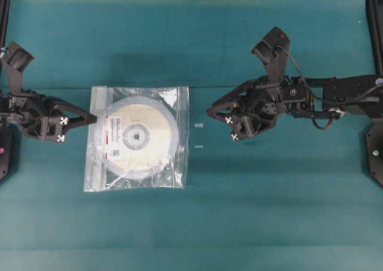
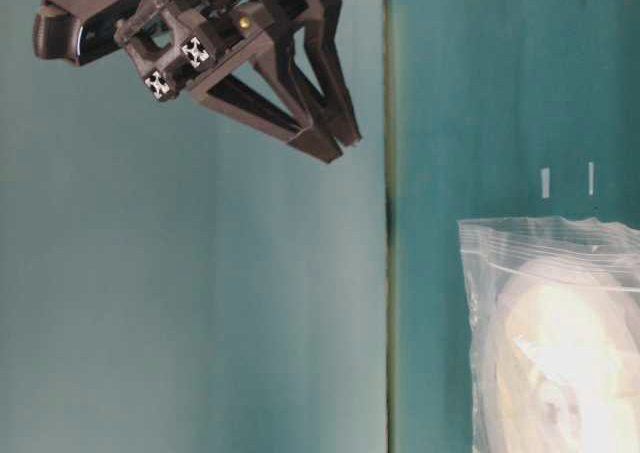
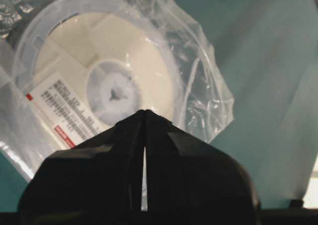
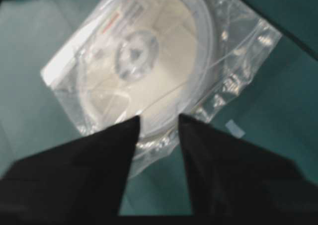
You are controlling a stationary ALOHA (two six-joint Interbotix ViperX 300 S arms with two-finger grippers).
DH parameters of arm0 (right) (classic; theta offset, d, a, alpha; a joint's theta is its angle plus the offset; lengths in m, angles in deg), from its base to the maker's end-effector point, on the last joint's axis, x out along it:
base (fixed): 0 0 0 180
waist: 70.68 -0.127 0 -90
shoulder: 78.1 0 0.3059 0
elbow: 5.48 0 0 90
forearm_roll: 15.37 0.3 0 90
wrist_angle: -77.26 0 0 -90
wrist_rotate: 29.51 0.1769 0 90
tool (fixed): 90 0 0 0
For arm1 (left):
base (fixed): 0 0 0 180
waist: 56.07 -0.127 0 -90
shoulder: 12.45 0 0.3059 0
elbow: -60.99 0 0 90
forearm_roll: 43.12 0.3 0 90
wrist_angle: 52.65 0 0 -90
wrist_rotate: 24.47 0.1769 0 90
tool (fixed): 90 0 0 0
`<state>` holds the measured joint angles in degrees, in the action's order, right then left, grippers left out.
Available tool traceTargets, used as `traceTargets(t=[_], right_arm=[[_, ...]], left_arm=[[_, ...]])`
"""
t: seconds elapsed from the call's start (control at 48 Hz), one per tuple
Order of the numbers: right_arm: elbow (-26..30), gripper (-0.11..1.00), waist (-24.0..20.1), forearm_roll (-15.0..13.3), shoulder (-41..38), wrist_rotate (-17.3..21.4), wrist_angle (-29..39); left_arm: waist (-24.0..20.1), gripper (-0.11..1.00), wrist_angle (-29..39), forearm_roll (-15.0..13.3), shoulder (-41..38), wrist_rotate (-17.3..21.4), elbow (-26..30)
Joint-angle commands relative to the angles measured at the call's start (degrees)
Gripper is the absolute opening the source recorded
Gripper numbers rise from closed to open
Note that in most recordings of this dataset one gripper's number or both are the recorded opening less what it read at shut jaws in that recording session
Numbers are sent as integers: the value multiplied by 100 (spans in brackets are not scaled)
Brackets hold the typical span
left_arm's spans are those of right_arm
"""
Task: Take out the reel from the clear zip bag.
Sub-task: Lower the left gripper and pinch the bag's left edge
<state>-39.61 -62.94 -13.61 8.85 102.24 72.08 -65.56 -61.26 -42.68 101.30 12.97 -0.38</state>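
Note:
The clear zip bag (image 1: 177, 164) lies flat on the teal table left of centre, its zip along the right edge. The reel (image 1: 141, 137) is inside it, a white disc with a cream face, grey hub and red-striped label. My left gripper (image 1: 93, 119) is shut, with nothing seen between its tips, which point at the bag's left edge. In the left wrist view the left gripper (image 3: 144, 112) stands over the reel (image 3: 114, 51). My right gripper (image 1: 210, 111) is open, a short way right of the bag. In the right wrist view the right gripper (image 4: 159, 118) frames the bag's near edge (image 4: 243, 51).
Two small tape marks (image 1: 199, 125) sit on the table between the bag and the right gripper. The table-level view shows the right gripper (image 2: 337, 145) raised above the surface, away from the bag (image 2: 500, 273). Black arm bases stand at both side edges.

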Motion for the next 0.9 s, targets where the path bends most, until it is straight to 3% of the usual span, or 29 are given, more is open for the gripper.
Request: traceTargets(t=[0.0, 0.125, 0.334, 0.396, 0.771, 0.876], right_arm=[[114, 66, -18, 9, 18, 44, -18], [132, 77, -18, 9, 9, 44, 62], [123, 77, -26, 9, 0, 44, 114], [114, 77, -26, 9, 0, 44, 114], [132, 77, -26, 9, -9, 44, 114], [141, 77, -35, 9, -9, 44, 114]], left_arm=[[-9, 4, -105, 18, -26, -18, 26], [-18, 20, -105, 18, -70, -26, -18], [-9, 79, -105, 9, -149, -26, -132], [-18, 91, -123, 9, -149, -26, -176], [-97, 90, -439, 9, -255, -53, -826], [-123, 90, -729, 9, -316, -290, -1011]])
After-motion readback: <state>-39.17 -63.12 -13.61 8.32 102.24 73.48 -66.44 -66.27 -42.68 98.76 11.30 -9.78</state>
